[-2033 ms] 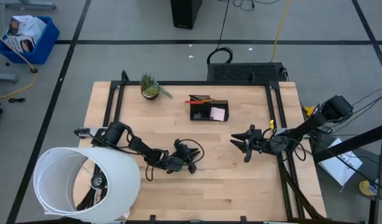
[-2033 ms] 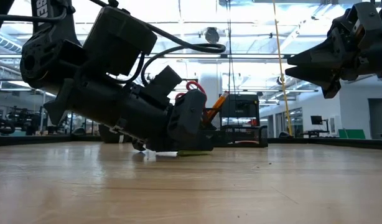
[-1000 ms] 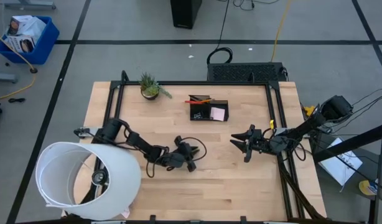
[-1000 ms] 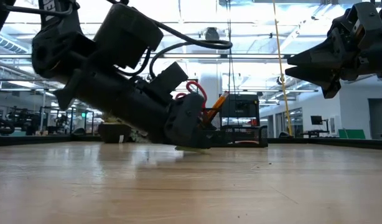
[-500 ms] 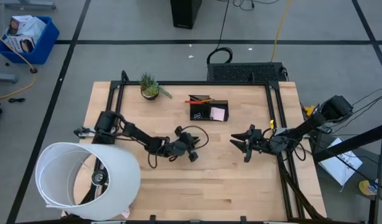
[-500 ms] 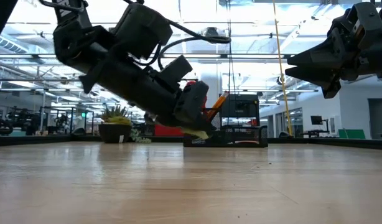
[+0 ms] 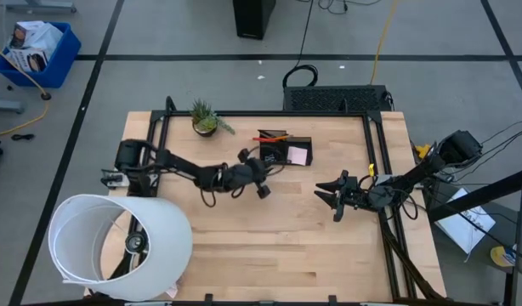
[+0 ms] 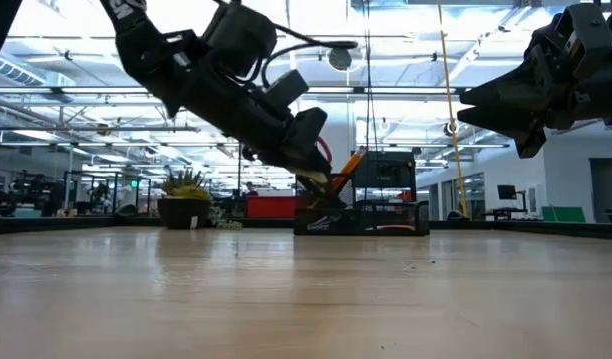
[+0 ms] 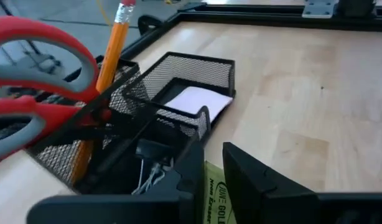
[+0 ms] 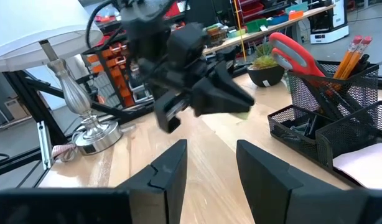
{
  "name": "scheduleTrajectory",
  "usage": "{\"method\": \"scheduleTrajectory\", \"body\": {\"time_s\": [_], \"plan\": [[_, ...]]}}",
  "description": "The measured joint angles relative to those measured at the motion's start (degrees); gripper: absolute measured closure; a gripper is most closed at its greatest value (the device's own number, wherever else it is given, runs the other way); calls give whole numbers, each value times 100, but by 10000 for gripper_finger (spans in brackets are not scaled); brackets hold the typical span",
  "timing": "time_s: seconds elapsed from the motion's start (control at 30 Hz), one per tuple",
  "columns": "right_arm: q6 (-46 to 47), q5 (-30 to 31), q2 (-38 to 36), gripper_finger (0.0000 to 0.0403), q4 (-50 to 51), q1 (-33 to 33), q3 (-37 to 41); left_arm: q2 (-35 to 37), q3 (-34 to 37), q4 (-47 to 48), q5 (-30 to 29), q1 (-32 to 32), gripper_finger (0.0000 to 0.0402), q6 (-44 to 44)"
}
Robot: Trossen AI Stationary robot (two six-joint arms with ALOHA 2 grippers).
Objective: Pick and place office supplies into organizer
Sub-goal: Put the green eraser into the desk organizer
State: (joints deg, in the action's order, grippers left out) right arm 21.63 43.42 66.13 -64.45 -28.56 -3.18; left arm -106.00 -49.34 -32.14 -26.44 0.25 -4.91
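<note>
The left gripper [image 7: 259,176] hangs clear of the wooden table [image 7: 269,238], just in front of the organizer [image 7: 285,151], its fingers [image 9: 241,171] clamped on a small yellow-green piece [image 9: 217,191] with dark print. In the left wrist view the piece sits pinched between the two dark fingers, close to the organizer's near wall but not inside it. The black mesh organizer stands toward the table's far edge; red-handled scissors [image 9: 35,99] and an orange pencil [image 9: 107,68] stand in its taller compartment, a sticky-note pad [image 9: 194,101] lies in the low tray, and a black binder clip [image 9: 150,163] rests in the section nearest the gripper. The right gripper [image 7: 331,197] waits above the table's right side, well apart from the organizer, its fingers [image 10: 169,165] spread and holding nothing. A potted plant [image 7: 206,117] stands at the far left corner.
</note>
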Motion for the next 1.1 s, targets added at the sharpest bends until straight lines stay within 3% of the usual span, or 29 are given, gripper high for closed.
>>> {"method": "scheduleTrajectory", "body": {"time_s": [0.27,0.43,1.1], "plan": [[0,0,0,271,-2,0,1,-2,0,-51,1598,940,344,50],[0,0,0,271,-2,0,2,-6,0,-60,2267,1324,344,117],[0,0,0,271,-1,1,1,-571,-1088,899,2477,1556,344,636]]}}
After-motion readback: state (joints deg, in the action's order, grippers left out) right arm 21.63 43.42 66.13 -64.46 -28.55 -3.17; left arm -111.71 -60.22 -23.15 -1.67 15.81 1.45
